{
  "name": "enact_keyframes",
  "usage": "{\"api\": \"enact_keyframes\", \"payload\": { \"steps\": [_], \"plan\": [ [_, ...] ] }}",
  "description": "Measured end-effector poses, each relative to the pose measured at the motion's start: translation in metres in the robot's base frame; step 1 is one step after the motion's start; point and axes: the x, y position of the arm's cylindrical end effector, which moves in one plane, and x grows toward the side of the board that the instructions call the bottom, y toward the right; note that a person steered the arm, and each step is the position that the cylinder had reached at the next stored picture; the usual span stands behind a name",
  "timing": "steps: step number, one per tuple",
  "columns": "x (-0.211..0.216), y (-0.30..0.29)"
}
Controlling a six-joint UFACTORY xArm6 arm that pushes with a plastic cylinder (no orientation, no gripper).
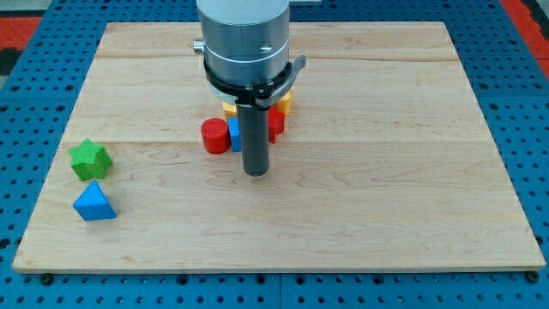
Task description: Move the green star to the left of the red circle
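The green star lies near the board's left edge, far to the left of the red circle. The red circle stands at the left end of a cluster just left of the board's middle. My tip rests on the board below and to the right of the red circle, close to the cluster. It is far to the right of the green star and touches no block that I can see.
A blue triangle lies just below the green star. In the cluster, a blue block, a second red block, a yellow block and an orange-yellow block are partly hidden behind the rod and arm.
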Motion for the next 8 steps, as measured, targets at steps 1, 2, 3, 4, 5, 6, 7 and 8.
{"api": "enact_keyframes", "payload": {
  "steps": [1,2,3,4,5,6,7,8],
  "plan": [
    [0.000,0.000],
    [0.003,-0.031],
    [0.014,-0.070],
    [-0.007,-0.104],
    [-0.018,-0.151],
    [-0.070,-0.156],
    [-0.094,-0.195],
    [-0.083,-0.269]
  ]
}}
